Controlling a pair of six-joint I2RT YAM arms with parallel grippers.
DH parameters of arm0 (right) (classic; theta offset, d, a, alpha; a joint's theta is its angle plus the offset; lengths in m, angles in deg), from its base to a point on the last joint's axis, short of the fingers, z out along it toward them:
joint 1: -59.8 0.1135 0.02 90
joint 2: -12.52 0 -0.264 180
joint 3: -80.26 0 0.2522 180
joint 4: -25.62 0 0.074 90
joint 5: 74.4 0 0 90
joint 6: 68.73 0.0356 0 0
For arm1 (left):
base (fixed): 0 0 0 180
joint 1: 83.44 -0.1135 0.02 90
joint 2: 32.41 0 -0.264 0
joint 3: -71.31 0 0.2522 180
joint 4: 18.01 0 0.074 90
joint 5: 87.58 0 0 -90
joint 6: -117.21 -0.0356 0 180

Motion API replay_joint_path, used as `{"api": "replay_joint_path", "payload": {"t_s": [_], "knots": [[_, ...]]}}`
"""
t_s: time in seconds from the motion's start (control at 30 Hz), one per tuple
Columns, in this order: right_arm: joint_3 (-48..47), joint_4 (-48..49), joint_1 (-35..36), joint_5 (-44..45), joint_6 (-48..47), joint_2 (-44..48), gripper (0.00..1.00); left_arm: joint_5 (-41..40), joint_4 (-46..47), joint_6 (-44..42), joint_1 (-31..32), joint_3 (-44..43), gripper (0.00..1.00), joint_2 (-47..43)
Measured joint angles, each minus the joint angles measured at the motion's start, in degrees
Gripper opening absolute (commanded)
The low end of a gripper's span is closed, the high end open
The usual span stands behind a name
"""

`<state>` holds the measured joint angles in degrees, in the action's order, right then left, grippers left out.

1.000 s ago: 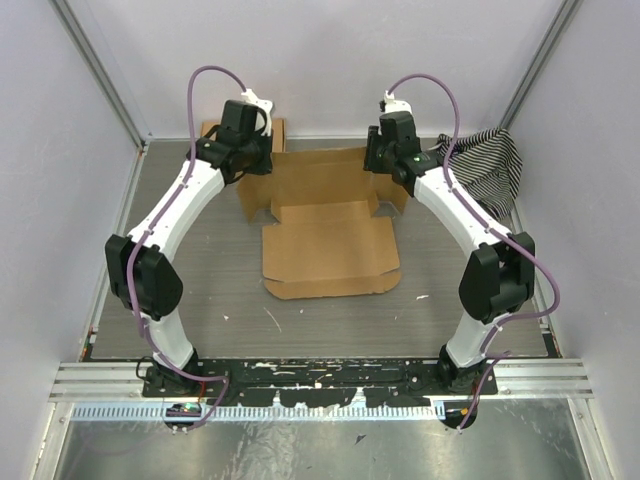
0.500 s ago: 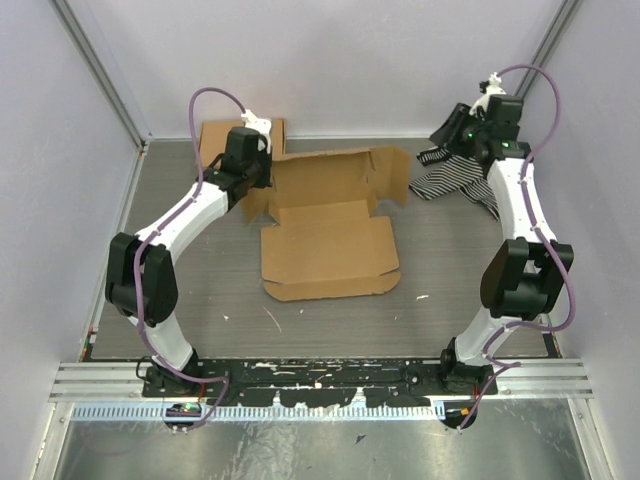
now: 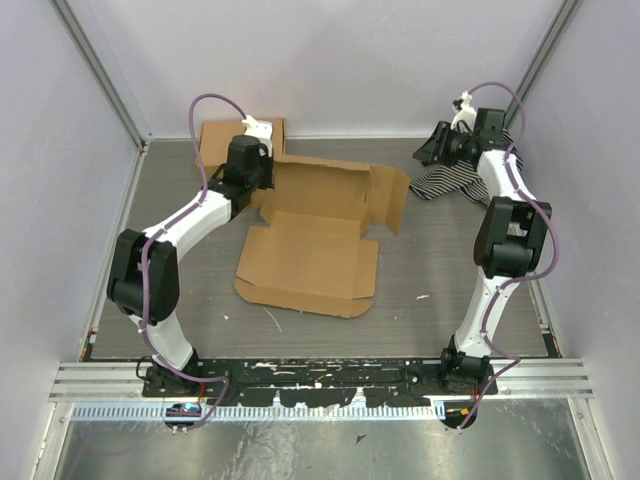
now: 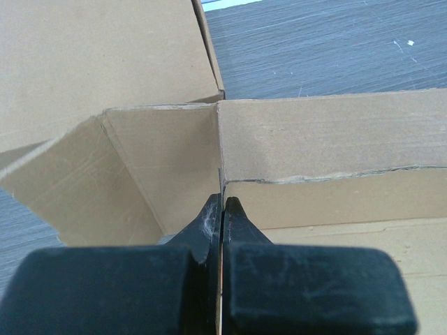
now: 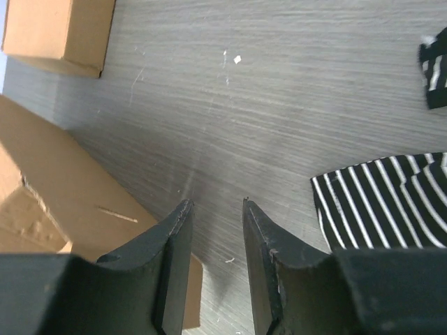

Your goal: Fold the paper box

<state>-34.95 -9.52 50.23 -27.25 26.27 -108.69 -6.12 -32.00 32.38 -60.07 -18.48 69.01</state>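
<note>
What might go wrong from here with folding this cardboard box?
Only the left pincer grips the paper box, pinching one thin upright wall; pulling might drag or tear the cardboard instead of creasing it. The right pincer hangs open over the table beside the striped cloth, and might snag it.

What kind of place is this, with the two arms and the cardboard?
Probably a robot lab work cell: a left arm and a right arm bolted to an aluminium rail, plain panel walls closing in a grey table, with a paper box and striped cloth on it.
</note>
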Motion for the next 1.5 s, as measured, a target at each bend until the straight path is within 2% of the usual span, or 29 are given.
{"api": "replay_joint_path", "payload": {"t_s": [0.13, 0.43, 0.9, 1.2, 1.5], "knots": [[3.39, 1.22, -0.2, -3.98, -2.01, 0.04, 0.39, -0.44, 0.31, -0.44, 0.0, -0.17, 0.0, 0.66], [19.39, 5.99, 0.2, -8.5, -3.34, 6.75, 0.42, -1.07, 0.07, -0.48, 0.0, -0.17, 0.0, 0.7], [19.87, 7.69, 11.04, -12.04, -11.06, 8.85, 0.44, -0.92, 0.76, -0.22, -0.02, 2.21, 0.0, 0.2], [23.43, 7.58, 11.39, -10.75, -11.85, 13.79, 0.44, -0.39, 1.25, -0.17, -0.02, 3.96, 0.0, -1.92], [28.87, 7.69, 12.79, -7.89, -10.8, 24.0, 0.45, -0.11, 1.46, 0.83, -0.02, 5.33, 0.0, -3.45]]}}
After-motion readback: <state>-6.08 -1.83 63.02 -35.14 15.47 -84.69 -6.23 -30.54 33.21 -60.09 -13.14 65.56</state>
